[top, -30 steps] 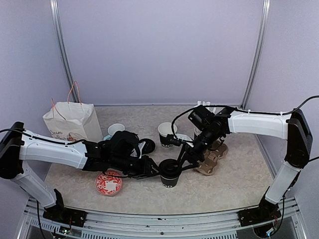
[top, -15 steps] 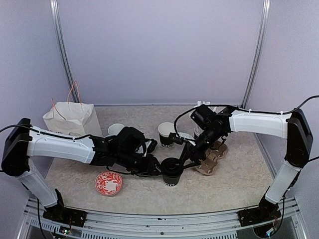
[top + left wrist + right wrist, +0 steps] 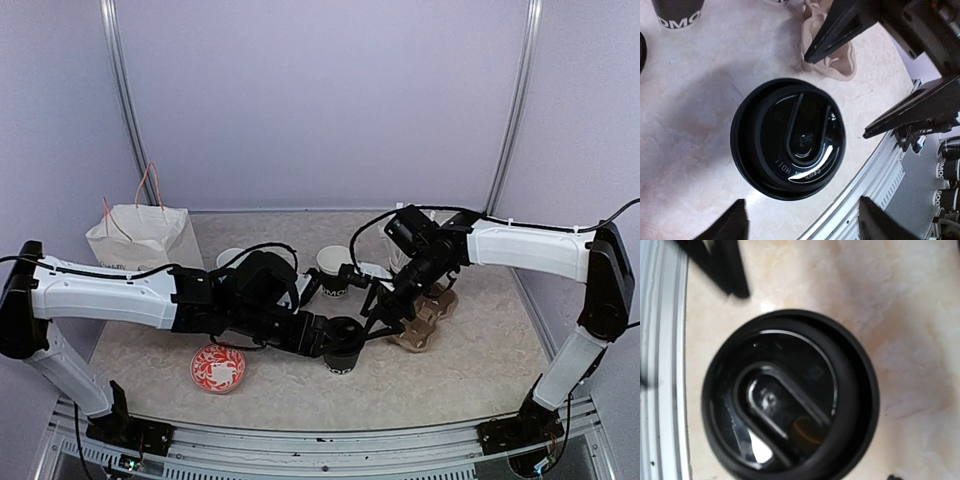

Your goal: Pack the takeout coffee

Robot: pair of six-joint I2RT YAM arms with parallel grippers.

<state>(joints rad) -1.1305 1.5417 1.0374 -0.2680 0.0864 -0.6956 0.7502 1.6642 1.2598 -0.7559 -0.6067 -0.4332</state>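
The takeout coffee [image 3: 343, 346] stands upright on the table with its black lid [image 3: 790, 145] on. In the left wrist view my left gripper [image 3: 802, 226] is open. Its fingertips [image 3: 735, 222] stand wide apart just short of the cup and touch nothing. My right gripper [image 3: 375, 318] hangs at the cup's right side, its two fingers [image 3: 840, 25] spread and clear of the cup. The lid [image 3: 790, 395] fills the right wrist view, and that gripper's own fingers are out of that frame. In the top view both grippers flank the cup.
A brown pulp cup carrier [image 3: 425, 315] lies just right of the cup. An open black cup [image 3: 335, 268] stands behind it. A red patterned plate [image 3: 218, 368] sits front left, a white paper bag [image 3: 145, 240] at back left, and the table's front rail [image 3: 875, 170] is close by.
My left gripper has opened and come off the cup. The right fingers have spread wider. The cup stays where it was.
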